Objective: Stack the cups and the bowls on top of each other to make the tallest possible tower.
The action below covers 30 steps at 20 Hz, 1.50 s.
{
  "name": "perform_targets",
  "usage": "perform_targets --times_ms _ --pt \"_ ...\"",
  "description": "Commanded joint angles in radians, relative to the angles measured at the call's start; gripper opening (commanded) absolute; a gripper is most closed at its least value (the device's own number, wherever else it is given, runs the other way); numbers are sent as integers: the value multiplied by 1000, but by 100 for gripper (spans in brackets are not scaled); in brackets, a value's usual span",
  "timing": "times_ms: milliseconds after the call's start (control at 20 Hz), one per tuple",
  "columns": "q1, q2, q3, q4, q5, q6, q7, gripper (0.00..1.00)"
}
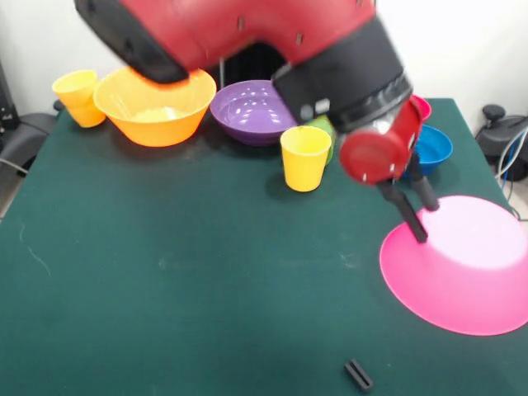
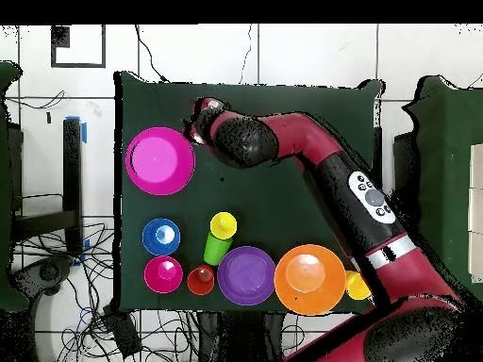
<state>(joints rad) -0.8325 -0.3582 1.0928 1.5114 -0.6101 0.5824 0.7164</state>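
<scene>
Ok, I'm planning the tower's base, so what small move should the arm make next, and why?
Probably ease the open pincer up and away, leaving the hot pink bowl where it is. Its fingers stand apart, holding nothing, right at that bowl's edge, and the bowl lies alone on the table, free to build on.

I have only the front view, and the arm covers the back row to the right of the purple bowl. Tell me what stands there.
Observer: In the overhead view, a red cup stands between the purple bowl and a small crimson bowl.
Operator: Now place the green cup for me. I see only a sliver of it.
Observer: It lies on its side close beside the yellow cup, on that cup's robot side, in front of the gap between the red cup and the purple bowl.
</scene>
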Motion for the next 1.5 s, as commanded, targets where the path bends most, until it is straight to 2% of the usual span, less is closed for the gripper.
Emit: perform_targets --times_ms 50,250,400,550,600,800,1000,1250,1500 --pt "93 -294 -187 140 53 29 415 100" --pt "175 -445 -299 234 66 -57 627 100" --pt "295 -546 -453 272 60 -85 827 100" --pt "405 -600 -584 285 48 -95 976 100" --pt "461 -617 -642 285 32 -97 1049 100" --pt "609 -638 -790 280 14 -82 1237 100" --pt "681 -625 -866 247 8 -54 1340 100" --pt "746 -620 -901 246 15 -48 1427 100" --pt "806 -587 -926 207 20 -48 1506 100"
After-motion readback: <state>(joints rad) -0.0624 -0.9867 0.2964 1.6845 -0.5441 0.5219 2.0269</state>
